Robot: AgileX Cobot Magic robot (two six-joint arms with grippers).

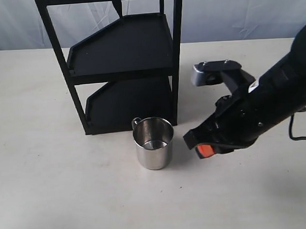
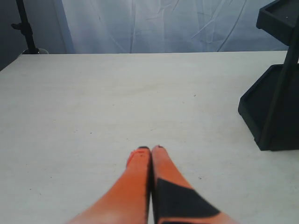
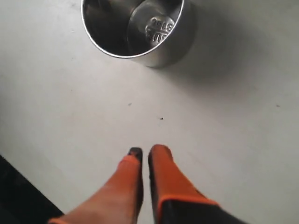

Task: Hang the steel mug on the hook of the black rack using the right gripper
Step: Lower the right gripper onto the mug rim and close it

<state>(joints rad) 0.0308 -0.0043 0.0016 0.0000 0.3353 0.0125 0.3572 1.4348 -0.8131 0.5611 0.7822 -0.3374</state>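
Note:
The steel mug [image 1: 154, 143] stands upright and empty on the white table, just in front of the black rack [image 1: 121, 60]. Its thin handle [image 1: 136, 122] points back toward the rack. My right gripper [image 1: 195, 144] hovers low to the right of the mug, a short gap away, fingers together and holding nothing. In the right wrist view the mug [image 3: 135, 28] lies ahead of the gripper [image 3: 145, 151], with bare table between them. The left gripper [image 2: 150, 149] is shut and empty over open table, with the rack [image 2: 275, 107] off to one side. A black hook shows high on the rack.
The rack has two tray shelves [image 1: 124, 44], both bare. A wrinkled pale backdrop [image 1: 230, 12] hangs behind the table. The right arm's black body [image 1: 274, 99] and its cable [image 1: 301, 133] fill the right side of the table.

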